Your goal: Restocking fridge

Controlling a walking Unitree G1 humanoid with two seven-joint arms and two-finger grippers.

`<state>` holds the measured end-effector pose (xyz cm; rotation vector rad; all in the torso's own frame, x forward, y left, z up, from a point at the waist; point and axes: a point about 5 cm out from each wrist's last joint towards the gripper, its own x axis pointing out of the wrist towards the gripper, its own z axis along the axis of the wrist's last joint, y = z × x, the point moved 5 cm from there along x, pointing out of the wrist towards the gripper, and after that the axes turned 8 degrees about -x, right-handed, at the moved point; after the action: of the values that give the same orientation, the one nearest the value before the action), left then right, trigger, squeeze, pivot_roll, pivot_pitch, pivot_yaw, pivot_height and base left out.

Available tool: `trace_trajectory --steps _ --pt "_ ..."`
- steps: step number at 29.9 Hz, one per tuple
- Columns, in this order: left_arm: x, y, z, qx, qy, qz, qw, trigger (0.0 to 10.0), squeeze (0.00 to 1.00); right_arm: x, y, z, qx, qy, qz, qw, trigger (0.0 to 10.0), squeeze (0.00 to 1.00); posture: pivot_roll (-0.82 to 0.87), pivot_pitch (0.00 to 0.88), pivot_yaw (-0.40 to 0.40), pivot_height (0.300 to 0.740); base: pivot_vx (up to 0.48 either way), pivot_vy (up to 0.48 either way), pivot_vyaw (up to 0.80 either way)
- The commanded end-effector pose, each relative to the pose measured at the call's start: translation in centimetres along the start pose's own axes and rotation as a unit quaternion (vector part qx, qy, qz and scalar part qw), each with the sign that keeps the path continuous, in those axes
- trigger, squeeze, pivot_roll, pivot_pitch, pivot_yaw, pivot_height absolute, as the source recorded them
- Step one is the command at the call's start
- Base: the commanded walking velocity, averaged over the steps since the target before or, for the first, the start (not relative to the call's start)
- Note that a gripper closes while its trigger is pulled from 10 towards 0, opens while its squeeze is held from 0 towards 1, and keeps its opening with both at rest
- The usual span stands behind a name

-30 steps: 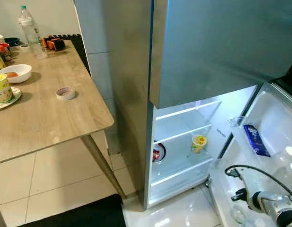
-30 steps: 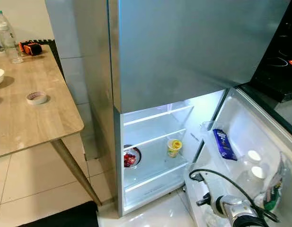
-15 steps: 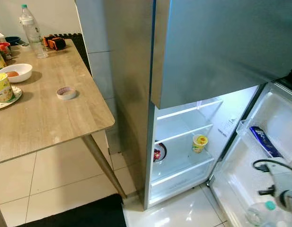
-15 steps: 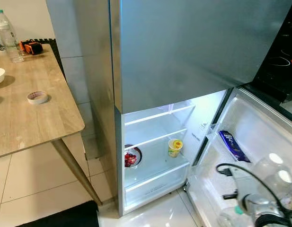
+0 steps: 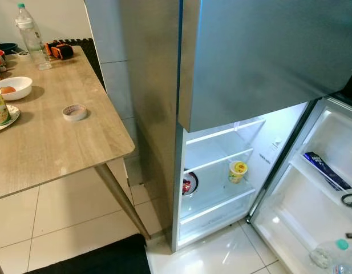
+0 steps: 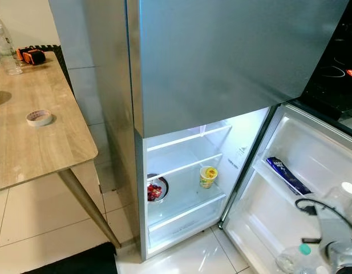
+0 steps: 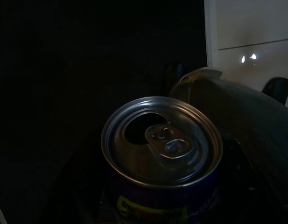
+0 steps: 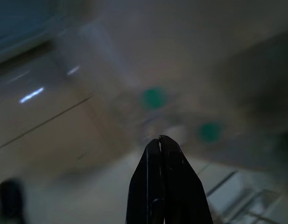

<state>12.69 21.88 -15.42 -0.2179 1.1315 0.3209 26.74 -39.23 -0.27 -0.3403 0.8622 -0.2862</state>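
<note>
We see our right gripper [image 8: 160, 140] with its two black fingers pressed tight together, holding nothing. Just past its tips are blurry clear bottles with green caps [image 8: 154, 98], too fuzzy to say more. From the head views, our right arm [image 6: 335, 240] is low beside the open fridge door [image 6: 312, 148]. One of those bottles [image 6: 291, 258] lies in the bottom door shelf right next to the arm, and a white-capped bottle [image 6: 342, 197] stands just above it. A little farther up the door is a blue packet [image 6: 287, 175] on a shelf. Well away from the arm, inside the lit fridge [image 5: 218, 171], a yellow cup [image 5: 237, 170] stands on a shelf and a bowl of red fruit [image 5: 189, 184] sits beside it, nearer the fridge wall. Our left gripper holds a purple can [image 7: 162, 158] with its top already open; the view there is very dark. Far off on the other side stands a wooden table [image 5: 50, 148] with a roll of tape [image 5: 75, 112], a white bowl [image 5: 13, 88] and a water bottle [image 5: 28, 35].
</note>
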Motion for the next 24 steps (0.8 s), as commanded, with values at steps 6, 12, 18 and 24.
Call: trace_trajectory --steps 6,12,18,24 --pt "0.0 -0.4 -0.7 -0.001 0.011 -0.006 1.0 10.0 0.0 0.0 8.2 -6.2 0.021 0.063 0.097 0.993 10.0 0.0 -0.1 0.017 -0.034 0.74 0.0 0.0 0.0" --pt "0.0 -0.2 0.1 0.003 0.003 -0.003 1.0 10.0 0.0 -1.0 12.0 -10.5 0.012 0.11 0.127 0.986 10.0 0.0 -0.09 0.014 -0.023 0.74 0.0 0.0 0.0" --pt "0.0 0.3 0.3 0.018 -0.001 0.008 1.0 10.0 0.0 -2.1 14.3 -13.4 -0.039 0.132 0.145 0.98 10.0 0.0 -0.09 0.006 -0.02 0.74 0.0 0.0 0.0" --pt "0.1 0.4 0.6 0.024 -0.004 0.01 1.0 10.0 0.0 -3.3 16.7 -15.5 -0.067 0.152 0.182 0.969 10.0 0.0 -0.09 0.0 -0.008 0.74 0.0 0.0 -0.76"
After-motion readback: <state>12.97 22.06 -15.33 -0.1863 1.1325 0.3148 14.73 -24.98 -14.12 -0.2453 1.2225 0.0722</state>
